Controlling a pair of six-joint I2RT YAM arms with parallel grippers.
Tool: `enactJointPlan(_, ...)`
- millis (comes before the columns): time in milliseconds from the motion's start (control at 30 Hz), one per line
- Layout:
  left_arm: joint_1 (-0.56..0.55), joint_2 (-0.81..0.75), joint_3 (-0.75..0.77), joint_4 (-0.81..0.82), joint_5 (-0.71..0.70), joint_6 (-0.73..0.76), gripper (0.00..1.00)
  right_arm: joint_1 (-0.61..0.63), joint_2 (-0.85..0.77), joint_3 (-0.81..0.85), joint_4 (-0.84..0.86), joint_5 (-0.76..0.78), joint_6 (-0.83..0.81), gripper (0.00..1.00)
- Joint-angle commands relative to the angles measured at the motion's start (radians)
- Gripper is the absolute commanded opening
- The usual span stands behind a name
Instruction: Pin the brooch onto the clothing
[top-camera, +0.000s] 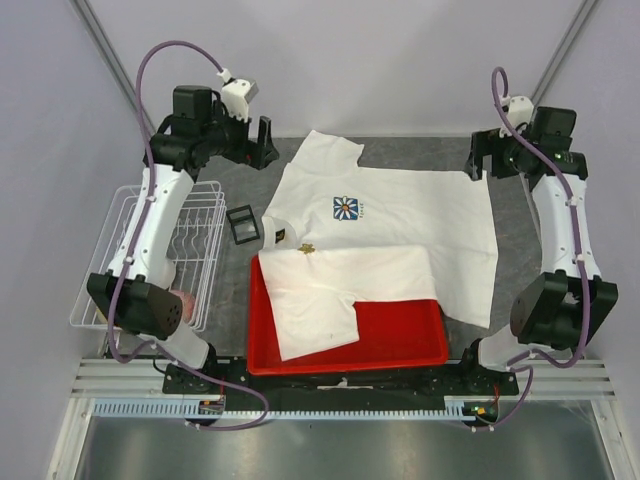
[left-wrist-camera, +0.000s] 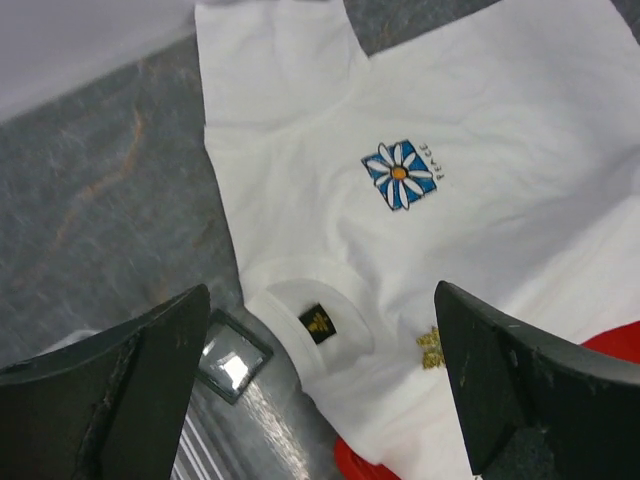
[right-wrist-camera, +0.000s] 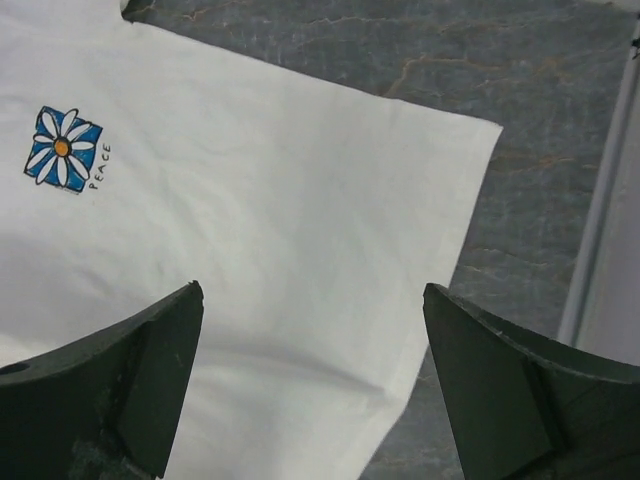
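The clothing (top-camera: 420, 215), a white T-shirt with a blue daisy print (top-camera: 346, 208), lies spread on the grey table, its near part folded over a red tray (top-camera: 400, 340). The small gold brooch (top-camera: 308, 248) sits on the shirt near the collar, and it shows in the left wrist view as brooch (left-wrist-camera: 431, 347), right of the black collar label (left-wrist-camera: 318, 322). My left gripper (top-camera: 265, 148) hovers open beyond the shirt's far-left sleeve, empty (left-wrist-camera: 320, 300). My right gripper (top-camera: 476, 162) is open and empty at the far right, above the shirt's hem (right-wrist-camera: 313, 290).
A small black square tray (top-camera: 242, 224) lies just left of the collar. A white wire basket (top-camera: 190, 250) stands at the left beside the left arm. Grey wall panels close in the back and sides.
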Motion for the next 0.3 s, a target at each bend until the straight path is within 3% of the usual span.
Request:
enactJointPlan(0,0.013,-0.119,-0.24,-0.071,-0.064,-0.164,0.99,0.025,-0.126,-0.292,0.08,-0.048,0.021,0.98)
enactJointPlan(100,0.014,-0.238,-0.441,0.01,-0.116,-0.158,0.99,0.118,-0.267,-0.469,0.171,0.039,-0.028,0.98)
enactJointPlan(267,0.014,-0.361,-0.606,0.082,-0.21,-0.159,0.99,0.252,-0.4,-0.608,0.214,0.103,-0.014,0.98)
